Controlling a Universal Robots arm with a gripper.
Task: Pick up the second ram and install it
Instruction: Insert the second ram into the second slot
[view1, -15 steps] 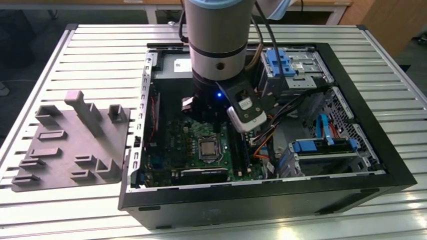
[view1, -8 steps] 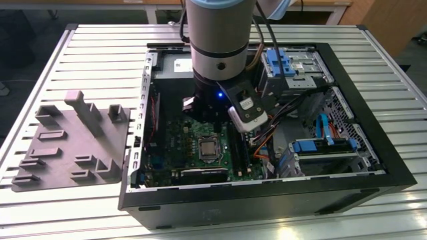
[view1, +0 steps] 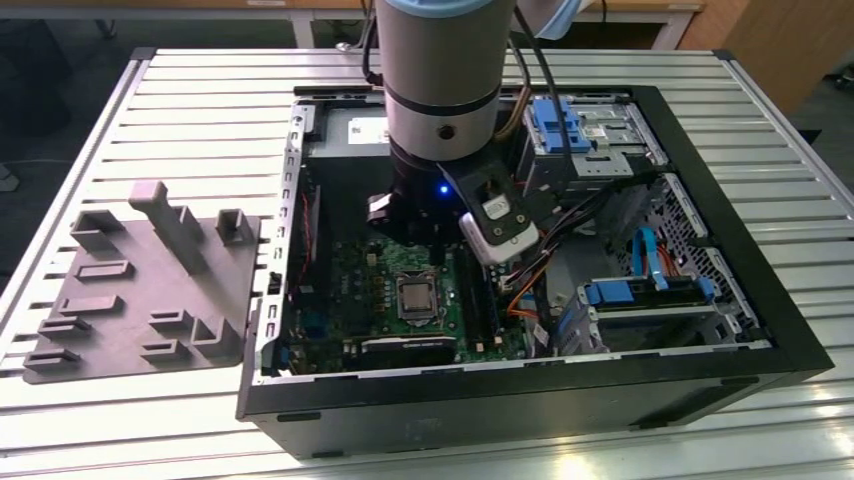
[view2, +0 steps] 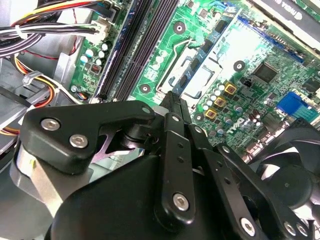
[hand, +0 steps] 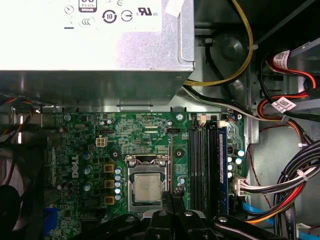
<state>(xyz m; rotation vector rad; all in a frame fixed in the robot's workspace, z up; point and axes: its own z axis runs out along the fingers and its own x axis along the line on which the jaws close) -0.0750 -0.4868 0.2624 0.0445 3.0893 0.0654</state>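
Open computer case (view1: 747, 330) on the slatted bench (view1: 174, 110), with the arm reaching down into it. The tool (hand: 172, 196) is closed, its two narrow fingertips (view2: 175, 107) pressed together with a thin ram stick gripped between them. It hangs low over the green motherboard (hand: 145, 135), at the edge of the processor socket (hand: 147, 186) that faces the memory slots (hand: 201, 165). The second ram (hand: 221, 165), as far as can be told, is the stick held in the fingertips. It is above the board by the processor socket, not in a slot. Another stick, with a bluish upper edge, stands in the outermost slot, to one side of the tool, apart from the fingertips, with the darker slots in between; whether any of those slots holds another stick cannot be told. The second ram's long axis runs parallel to the slots, one end pointing toward the silver power supply (hand: 95, 45), the other toward the tool's side of the board. In the second wrist view the same stick (view2: 126, 45) runs obliquely away from the fingers. A grey fixture tray (view1: 140, 290) lies on the bench beside the case, at the exterior view's left.
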